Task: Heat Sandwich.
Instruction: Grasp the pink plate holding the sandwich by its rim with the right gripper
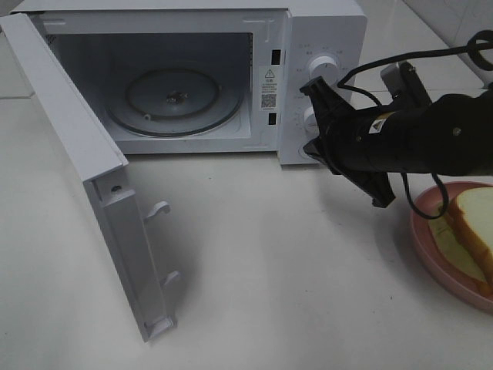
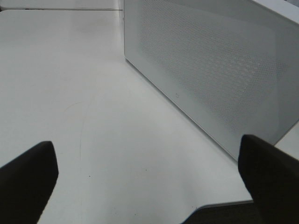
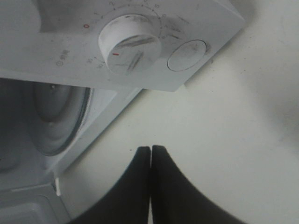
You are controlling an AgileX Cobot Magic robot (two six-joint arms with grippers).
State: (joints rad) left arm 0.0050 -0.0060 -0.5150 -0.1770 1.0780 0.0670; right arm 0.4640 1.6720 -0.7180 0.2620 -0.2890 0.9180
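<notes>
Right end effector (image 3: 150,148): its 2 fingers are pressed together with nothing between them, low over the bench (image 1: 269,270), just in front of the microwave's (image 1: 323,23) lower knob (image 3: 131,44) and round button (image 3: 187,55).
Left end effector (image 2: 145,142): fingers spread wide and empty, over bare bench beside a perforated white panel of the microwave; outside the high view.
Door (image 1: 85,193): swung fully open toward the near left.
Sandwich (image 1: 470,220): on the pink plate (image 1: 439,258) at the right edge of the bench, behind the right arm, well apart from the oven and untouched.
Turntable (image 1: 173,100): bare glass inside the open cavity.
Done: the door is open, so the oven looks ready to load.
Left to do: by my reading, grasp the plate, set it on the turntable, shut the door and turn the knob. This is the early part of the task.
</notes>
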